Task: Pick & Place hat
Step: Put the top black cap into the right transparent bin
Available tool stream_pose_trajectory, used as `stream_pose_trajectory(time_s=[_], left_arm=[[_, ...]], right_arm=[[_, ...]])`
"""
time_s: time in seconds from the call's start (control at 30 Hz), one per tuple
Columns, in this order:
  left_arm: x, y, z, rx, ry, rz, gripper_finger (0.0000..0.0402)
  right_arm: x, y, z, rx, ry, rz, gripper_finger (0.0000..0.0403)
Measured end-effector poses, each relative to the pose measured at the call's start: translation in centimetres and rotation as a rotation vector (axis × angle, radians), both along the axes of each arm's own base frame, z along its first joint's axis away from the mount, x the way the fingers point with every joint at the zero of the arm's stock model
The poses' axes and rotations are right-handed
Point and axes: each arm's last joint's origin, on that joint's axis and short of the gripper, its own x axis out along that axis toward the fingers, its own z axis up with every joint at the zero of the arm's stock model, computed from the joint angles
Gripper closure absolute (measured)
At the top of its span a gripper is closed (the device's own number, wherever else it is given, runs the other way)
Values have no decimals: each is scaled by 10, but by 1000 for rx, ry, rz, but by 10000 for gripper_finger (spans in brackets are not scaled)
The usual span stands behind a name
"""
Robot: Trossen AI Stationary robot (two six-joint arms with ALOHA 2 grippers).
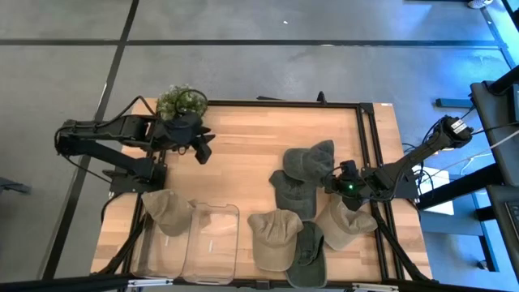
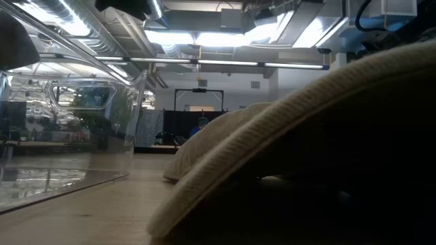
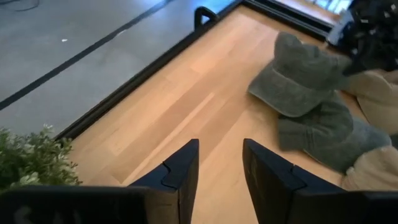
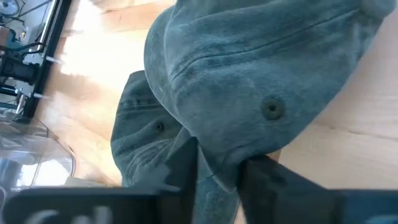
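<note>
Two grey-green hats lie at the table's right middle. The upper hat [image 1: 312,160] [image 4: 261,81] rests partly on the lower one [image 1: 289,192] [image 4: 146,137]. My right gripper [image 1: 334,180] [image 4: 217,155] reaches in from the right and is closing on the upper hat's near edge. My left gripper [image 1: 204,152] [image 3: 221,146] hangs open above bare wood at the far left, beside the plant, with nothing between its fingers. My right gripper is closing on a fold of the upper green hat's crown [image 4: 219,165] at its lower edge, between its two fingers. The fingers come slanting down from the table's right side. The hat still lies on the table and on the lower green hat.
A potted plant [image 1: 182,101] stands at the far left corner. A clear bin [image 1: 212,242] [image 2: 68,136] sits at the near left, a tan hat [image 1: 166,209] at its left end. Two tan hats [image 1: 274,235] [image 1: 345,223] and a dark green hat [image 1: 306,247] lie near the front.
</note>
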Motion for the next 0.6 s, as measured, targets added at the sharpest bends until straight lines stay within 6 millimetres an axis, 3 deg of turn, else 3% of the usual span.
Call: stream_pose_trajectory(time_s=[0.1, 0.3, 0.47, 0.6], left_arm=[[4, -1, -3, -14, 18, -23, 282], [13, -2, -8, -66, 40, -76, 285], [18, 4, -4, -175, -21, -160, 286], [24, 11, 2, -260, -122, -236, 287]], right_arm=[[0, 0, 0, -23, 10, 20, 387], [7, 3, 25, -64, 59, 132, 397], [21, 0, 83, -185, 130, 355, 398], [34, -1, 139, -302, 75, 616, 399]])
